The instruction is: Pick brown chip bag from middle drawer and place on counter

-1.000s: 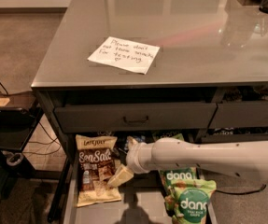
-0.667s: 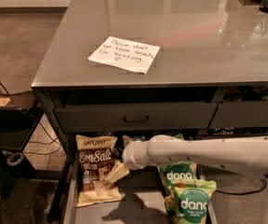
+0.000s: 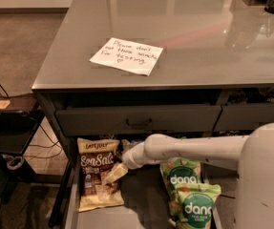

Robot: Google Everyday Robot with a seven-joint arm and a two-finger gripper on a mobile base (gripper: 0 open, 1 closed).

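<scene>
The brown chip bag (image 3: 96, 178) lies flat at the left of the open middle drawer (image 3: 143, 202), label up. My gripper (image 3: 114, 173) reaches in from the right on a white arm and sits at the bag's right edge, over or touching it. The grey counter (image 3: 189, 32) spans the top of the view, above the drawer.
A handwritten paper note (image 3: 127, 56) lies on the counter. Two green "dang" bags (image 3: 180, 176) (image 3: 196, 210) lie at the drawer's right. A closed drawer front with a pull handle (image 3: 139, 122) hangs just above my arm. A black cart (image 3: 7, 123) stands at the left.
My arm has moved a little to the left, bringing the gripper closer onto the brown chip bag's right edge. The bags have not moved.
</scene>
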